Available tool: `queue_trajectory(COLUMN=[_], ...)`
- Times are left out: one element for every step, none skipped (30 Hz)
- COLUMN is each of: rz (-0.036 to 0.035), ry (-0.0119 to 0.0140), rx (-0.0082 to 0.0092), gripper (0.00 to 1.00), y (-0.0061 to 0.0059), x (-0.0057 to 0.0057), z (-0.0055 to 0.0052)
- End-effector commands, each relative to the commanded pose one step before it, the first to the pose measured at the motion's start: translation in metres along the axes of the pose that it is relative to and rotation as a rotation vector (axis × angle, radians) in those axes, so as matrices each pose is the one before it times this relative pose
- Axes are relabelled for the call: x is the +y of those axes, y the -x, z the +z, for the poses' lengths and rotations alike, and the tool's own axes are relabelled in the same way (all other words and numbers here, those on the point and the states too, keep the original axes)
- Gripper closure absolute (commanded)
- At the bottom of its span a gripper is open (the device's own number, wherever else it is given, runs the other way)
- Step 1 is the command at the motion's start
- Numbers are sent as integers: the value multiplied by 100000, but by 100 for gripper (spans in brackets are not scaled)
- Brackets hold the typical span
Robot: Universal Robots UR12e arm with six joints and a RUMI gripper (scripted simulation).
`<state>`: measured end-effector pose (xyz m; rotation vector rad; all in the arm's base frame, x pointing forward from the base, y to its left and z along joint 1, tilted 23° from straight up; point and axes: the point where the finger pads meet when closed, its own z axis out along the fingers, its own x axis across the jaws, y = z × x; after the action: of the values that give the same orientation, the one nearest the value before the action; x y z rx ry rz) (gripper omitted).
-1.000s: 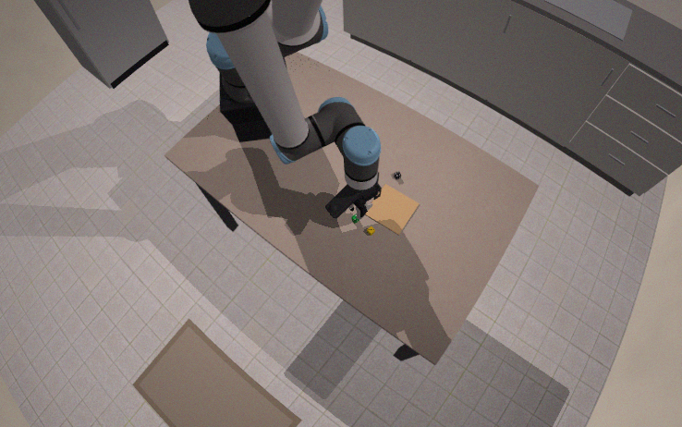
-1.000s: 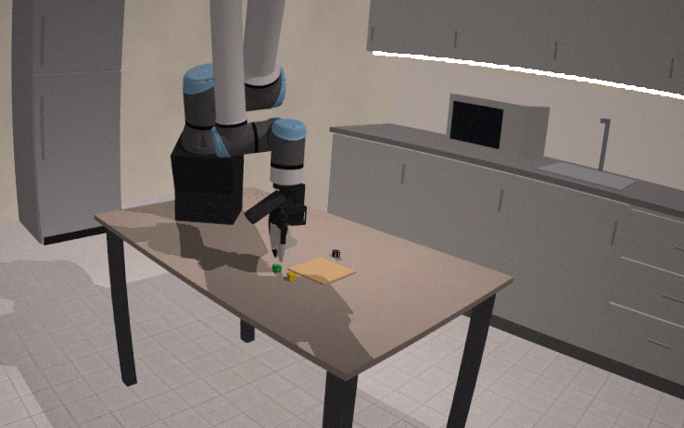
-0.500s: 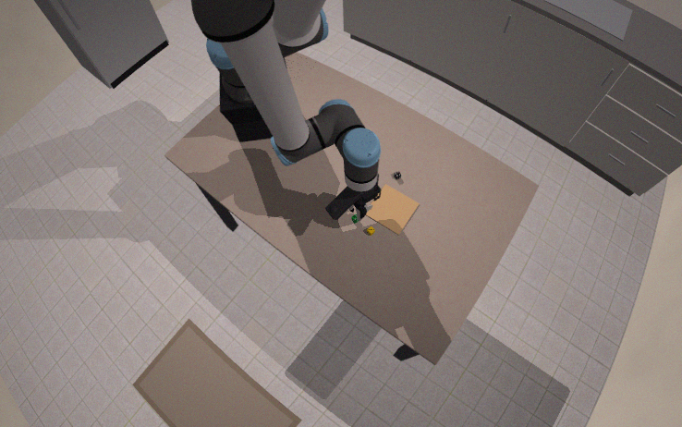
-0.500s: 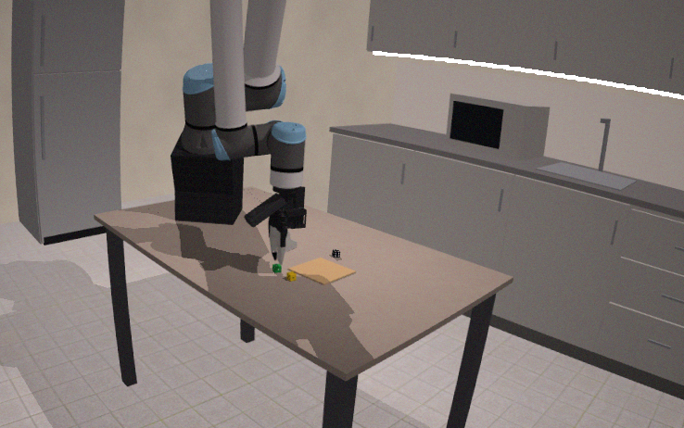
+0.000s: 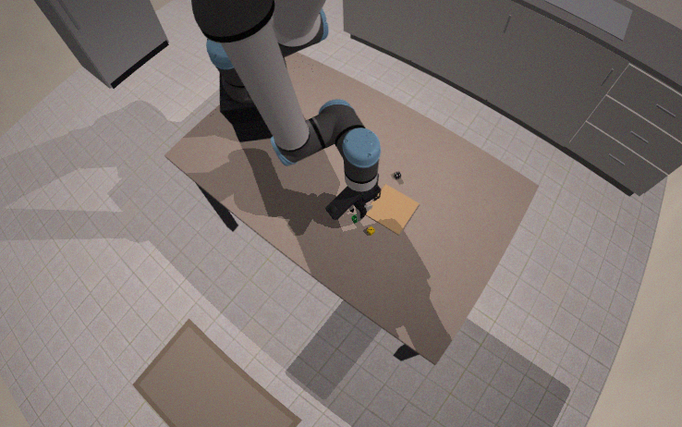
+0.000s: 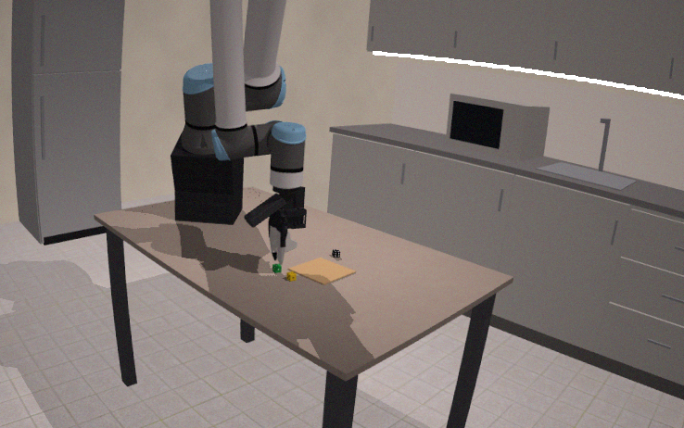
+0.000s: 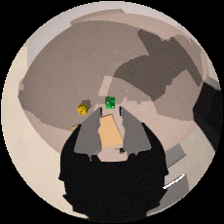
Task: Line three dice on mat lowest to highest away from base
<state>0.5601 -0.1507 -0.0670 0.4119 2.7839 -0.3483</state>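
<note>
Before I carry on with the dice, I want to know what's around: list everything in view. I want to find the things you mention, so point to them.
green die [image 5: 354,218] [image 6: 276,269] [image 7: 110,102]: one, green, off the mat, near the fingertips
yellow die [image 5: 371,231] [image 6: 291,277] [image 7: 82,109]: one, yellow, beside the mat
black die [image 5: 397,175] [image 6: 335,253]: one, black, off the mat
mat [image 5: 395,209] [image 6: 322,270] [image 7: 111,131]: one, orange-tan, on the table
table [image 5: 482,201] [image 6: 428,283]: one, brown top, dark legs
fridge [image 6: 81,126]: one, grey, behind the table
microwave [image 6: 525,128]: one, grey, on the counter
counter [image 6: 383,132]: one, grey, along the wall
faucet [image 6: 603,145]: one, grey, by the sink
rug [image 5: 211,383]: one, brown, on the floor
arm [image 5: 266,80] [image 6: 229,65]: one, grey, black and blue, over the table
fingers: two, grey, above the table, apart
</note>
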Motion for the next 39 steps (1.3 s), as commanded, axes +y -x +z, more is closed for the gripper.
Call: queue_trajectory(rz=[-5,0,0,0,0,0,0,0,0,0,0,0,0,0,0,0,0,0,0,0,0,0,0,0,0,0,0,0,0,0,0,0,0,0,0,0,0,0,0], ry=[0,0,0,0,0,0,0,0,0,0,0,0,0,0,0,0,0,0,0,0,0,0,0,0,0,0,0,0,0,0,0,0,0,0,0,0,0,0,0], rx=[-80,0,0,0,0,0,0,0,0,0,0,0,0,0,0,0,0,0,0,0,0,0,0,0,0,0,0,0,0,0,0,0,0,0,0,0,0,0,0], gripper=[79,79,79,79,79,79,79,79,79,79,79,79,79,79,79,79,79,79,79,79,79,79,79,79,79,79,79,79,79,79,79,79,79,79,79,79,79,79,79], y=[26,0,0,0,0,0,0,0,0,0,0,0,0,0,0,0,0,0,0,0,0,0,0,0,0,0,0,0,0,0,0,0,0,0,0,0,0,-1,1], x=[6,0,0,0,0,0,0,0,0,0,0,0,0,0,0,0,0,0,0,0,0,0,0,0,0,0,0,0,0,0,0,0,0,0,0,0,0,0,0], z=[-32,0,0,0,0,0,0,0,0,0,0,0,0,0,0,0,0,0,0,0,0,1,6,15,27,41,57,73,89,104,118,131,0,0,142,150,156,159,159])
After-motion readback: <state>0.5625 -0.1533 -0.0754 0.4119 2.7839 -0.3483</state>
